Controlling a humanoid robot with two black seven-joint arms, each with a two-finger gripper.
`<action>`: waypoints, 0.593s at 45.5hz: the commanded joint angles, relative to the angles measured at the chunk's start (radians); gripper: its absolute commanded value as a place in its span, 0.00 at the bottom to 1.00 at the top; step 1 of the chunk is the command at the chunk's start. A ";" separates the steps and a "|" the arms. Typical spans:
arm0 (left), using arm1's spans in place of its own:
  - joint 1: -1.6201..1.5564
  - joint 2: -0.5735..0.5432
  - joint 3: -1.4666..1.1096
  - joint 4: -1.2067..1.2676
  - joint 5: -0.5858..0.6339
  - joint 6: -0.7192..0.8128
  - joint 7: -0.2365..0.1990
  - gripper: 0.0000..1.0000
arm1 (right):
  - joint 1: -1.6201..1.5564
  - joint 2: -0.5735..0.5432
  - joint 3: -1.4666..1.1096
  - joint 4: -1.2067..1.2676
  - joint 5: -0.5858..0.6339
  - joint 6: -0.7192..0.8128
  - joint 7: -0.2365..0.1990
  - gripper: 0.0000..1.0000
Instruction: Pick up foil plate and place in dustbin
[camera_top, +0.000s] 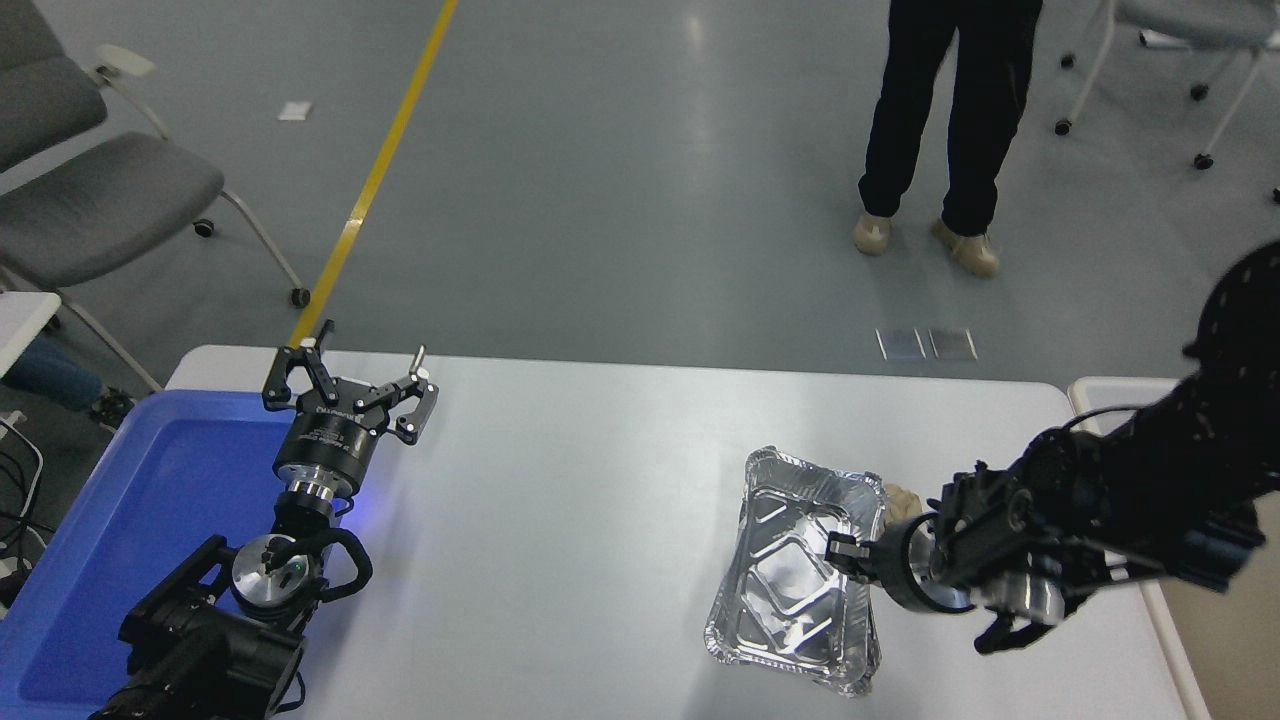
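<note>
The foil plate (795, 575), a shiny silver tray with a crimped rim, hangs tilted just above the white table (560, 520) at the right. My right gripper (845, 552) is shut on its right rim and holds it up. The pale rim and part of the beige inside of the dustbin (1095, 392) show at the table's right edge, on both sides of my right arm. My left gripper (350, 385) is open and empty, parked at the lower left over the edge of the blue tray.
A blue plastic tray (130, 520) lies at the table's left. A crumpled brown paper ball (903, 500) sits just behind the foil plate, partly hidden. A person's legs (945, 120) stand on the floor beyond the table. Grey chairs (90, 190) stand at far left.
</note>
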 joint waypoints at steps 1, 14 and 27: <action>0.000 0.000 0.000 0.000 0.000 0.000 0.000 0.99 | 0.350 -0.076 -0.118 0.078 -0.074 0.278 0.000 0.00; 0.000 0.000 0.000 0.000 0.000 0.000 0.000 0.99 | 0.576 -0.125 -0.239 0.062 -0.270 0.526 -0.001 0.00; 0.000 0.000 0.000 0.000 0.000 0.000 0.000 0.99 | 0.534 -0.325 -0.408 -0.158 -0.456 0.516 0.001 0.00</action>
